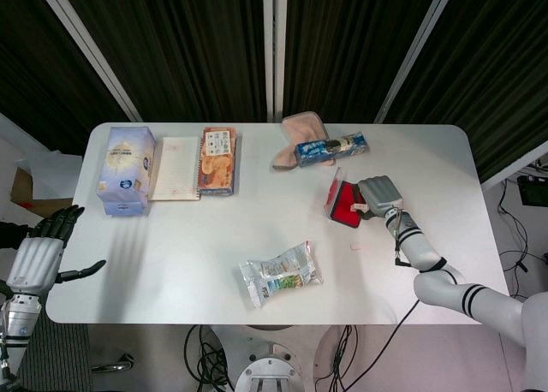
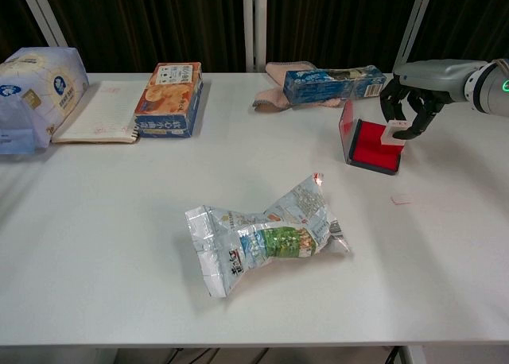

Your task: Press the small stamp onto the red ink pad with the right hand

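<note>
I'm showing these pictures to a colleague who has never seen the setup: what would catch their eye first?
Most likely the bright red ink pad, lid open and upright, right of the table's middle, with the right hand holding the small stamp down at its red surface. Next comes the crumpled snack bag lying alone at the front centre. The left hand hangs off the table's left edge with fingers apart, holding nothing.
</note>
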Controlling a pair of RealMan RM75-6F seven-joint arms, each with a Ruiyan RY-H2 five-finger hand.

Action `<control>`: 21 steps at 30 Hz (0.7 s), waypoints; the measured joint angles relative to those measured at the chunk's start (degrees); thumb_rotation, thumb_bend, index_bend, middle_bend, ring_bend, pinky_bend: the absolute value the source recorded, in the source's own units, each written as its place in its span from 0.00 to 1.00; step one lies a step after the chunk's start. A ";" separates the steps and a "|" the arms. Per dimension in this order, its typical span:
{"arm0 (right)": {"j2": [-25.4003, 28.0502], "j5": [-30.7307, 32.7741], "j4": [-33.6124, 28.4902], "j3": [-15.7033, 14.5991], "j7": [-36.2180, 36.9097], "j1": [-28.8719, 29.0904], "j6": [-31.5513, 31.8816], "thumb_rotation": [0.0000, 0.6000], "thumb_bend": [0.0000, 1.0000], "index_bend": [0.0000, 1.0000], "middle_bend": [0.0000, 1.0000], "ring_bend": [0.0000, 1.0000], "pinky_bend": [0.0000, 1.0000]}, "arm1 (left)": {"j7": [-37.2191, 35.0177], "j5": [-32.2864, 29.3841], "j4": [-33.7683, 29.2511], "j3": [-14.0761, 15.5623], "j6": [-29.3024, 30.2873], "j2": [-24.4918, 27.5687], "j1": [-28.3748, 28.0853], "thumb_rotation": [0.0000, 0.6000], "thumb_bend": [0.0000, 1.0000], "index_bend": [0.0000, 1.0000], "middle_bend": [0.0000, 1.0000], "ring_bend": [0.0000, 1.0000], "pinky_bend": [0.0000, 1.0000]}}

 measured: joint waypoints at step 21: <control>-0.42 9.34 0.21 -1.13 -6.36 4.78 -3.60 1.00 0.30 0.75 0.64 0.74 0.98 | -0.36 -0.58 -0.02 -0.21 -1.01 0.10 -0.50 0.18 0.00 0.00 0.07 0.08 0.17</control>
